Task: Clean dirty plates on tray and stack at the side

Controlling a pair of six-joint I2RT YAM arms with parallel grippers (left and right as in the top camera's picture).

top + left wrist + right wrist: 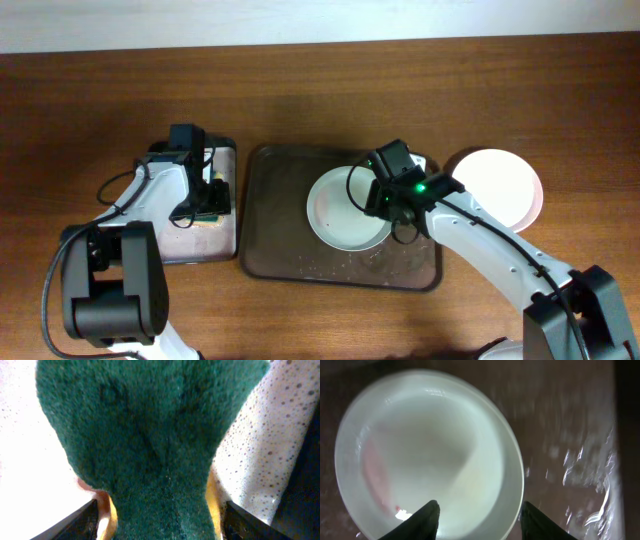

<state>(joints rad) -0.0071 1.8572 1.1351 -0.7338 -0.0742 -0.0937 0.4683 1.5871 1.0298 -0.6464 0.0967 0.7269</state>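
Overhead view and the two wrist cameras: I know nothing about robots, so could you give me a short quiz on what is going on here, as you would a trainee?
1. True or false: the plate on the brown tray is already wiped clean.
2. What does the left pincer hold? A) a plate B) a green sponge C) nothing
3. Fill in: the stack of plates lies off the tray, on the robot's ___ side.

Key
1. False: the right wrist view shows a pink smear inside it.
2. B
3. right
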